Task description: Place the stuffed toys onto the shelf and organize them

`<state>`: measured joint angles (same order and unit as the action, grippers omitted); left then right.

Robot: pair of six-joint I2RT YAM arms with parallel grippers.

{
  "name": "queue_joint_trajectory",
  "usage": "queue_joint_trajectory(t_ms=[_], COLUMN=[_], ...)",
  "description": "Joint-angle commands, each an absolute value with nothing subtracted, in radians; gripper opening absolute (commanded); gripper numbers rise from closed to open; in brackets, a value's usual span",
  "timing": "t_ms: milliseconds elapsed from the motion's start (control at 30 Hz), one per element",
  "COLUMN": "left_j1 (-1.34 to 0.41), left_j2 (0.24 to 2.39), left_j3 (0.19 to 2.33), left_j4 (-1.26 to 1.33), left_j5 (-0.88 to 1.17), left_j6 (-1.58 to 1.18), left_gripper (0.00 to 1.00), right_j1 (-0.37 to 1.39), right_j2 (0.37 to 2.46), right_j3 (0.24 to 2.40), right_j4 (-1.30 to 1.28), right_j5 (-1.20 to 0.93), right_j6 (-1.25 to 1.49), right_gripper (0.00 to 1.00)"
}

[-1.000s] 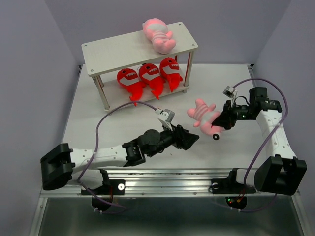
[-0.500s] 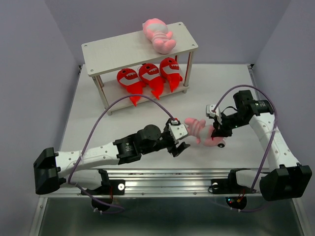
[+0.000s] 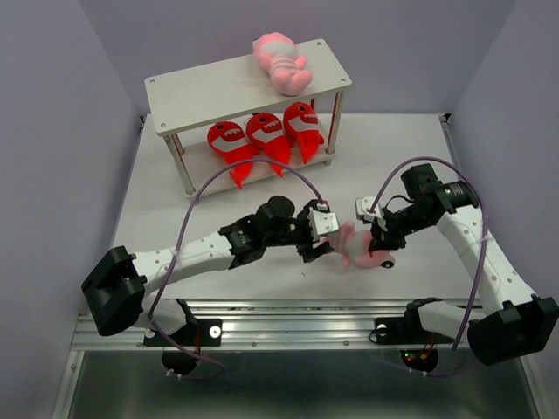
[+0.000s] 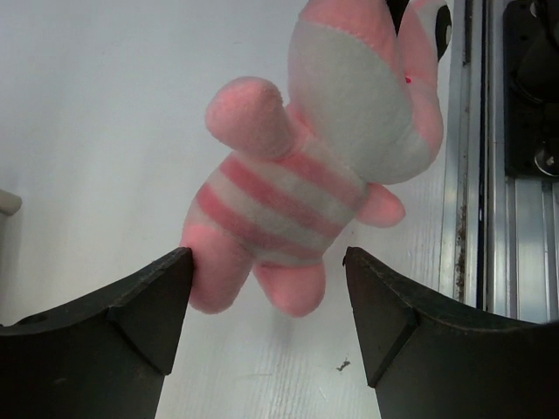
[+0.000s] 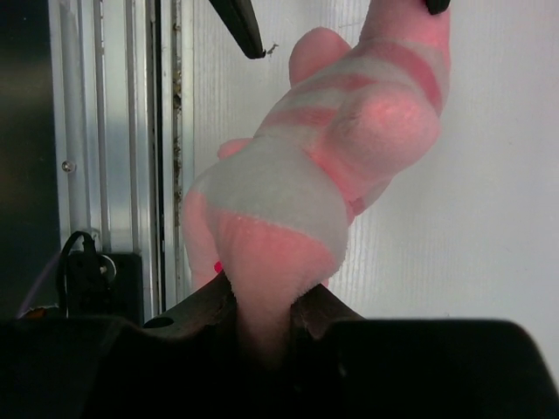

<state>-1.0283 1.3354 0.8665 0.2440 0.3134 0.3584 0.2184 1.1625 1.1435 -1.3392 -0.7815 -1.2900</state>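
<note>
The table (image 3: 157, 201) carries the shelf (image 3: 249, 87) at its far side. One pink toy (image 3: 281, 63) lies on the shelf's top tier, toward the right end. Three red sharks (image 3: 262, 135) sit side by side on the lower tier.

In front of the shelf and well apart from it, both grippers meet at the second pink toy (image 3: 356, 246). The right gripper (image 5: 262, 305) pinches it at the head end, jaws pressed deep into the plush. The left gripper (image 4: 266, 262) is spread wide around the striped body and legs, with one jaw touching a foot and nothing clamped yet.

This looks like a handover, and timing is the main risk. If the right lets go before the left closes, the toy drops. If the left bites only the feet, the soft plush may slip out on the way to the shelf. If both hold while one pulls, the toy stretches or twists free.
</note>
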Motion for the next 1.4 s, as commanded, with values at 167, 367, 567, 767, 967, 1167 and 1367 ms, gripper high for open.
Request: queue_joint_trajectory(t_ms=[167,367,567,767,967,1167,1367], left_j1=[-1.0,-0.954,-0.936,-0.936,-0.936,-0.936,-0.936], left_j2=[1.359,1.319,1.331,1.368,1.396,1.387,1.312], left_j3=[0.903,0.891,0.887,0.897,0.885,0.851,0.798], left_j4=[0.344,0.377,0.342,0.273,0.264,0.359,0.408], left_j5=[0.529,0.512,0.555,0.725,0.767,0.752,0.666], left_j6=[0.338,0.333,0.333,0.314,0.29,0.198,0.1], left_gripper=[0.8,0.81,0.81,0.79,0.72,0.29,0.0], right_j1=[0.252,0.284,0.284,0.284,0.284,0.284,0.284], right_j2=[1.14,1.126,1.109,1.091,1.092,1.089,1.054], right_j3=[1.127,1.098,1.111,1.117,1.117,1.088,1.066], right_j4=[-1.362,-1.356,-1.362,-1.305,-1.29,-1.261,-1.186], right_j5=[-0.868,-0.856,-0.87,-0.859,-0.874,-0.879,-0.894], right_j6=[-1.339,-1.325,-1.322,-1.282,-1.266,-1.235,-1.135], right_gripper=[0.07,0.07,0.07,0.08,0.08,0.12,0.28])
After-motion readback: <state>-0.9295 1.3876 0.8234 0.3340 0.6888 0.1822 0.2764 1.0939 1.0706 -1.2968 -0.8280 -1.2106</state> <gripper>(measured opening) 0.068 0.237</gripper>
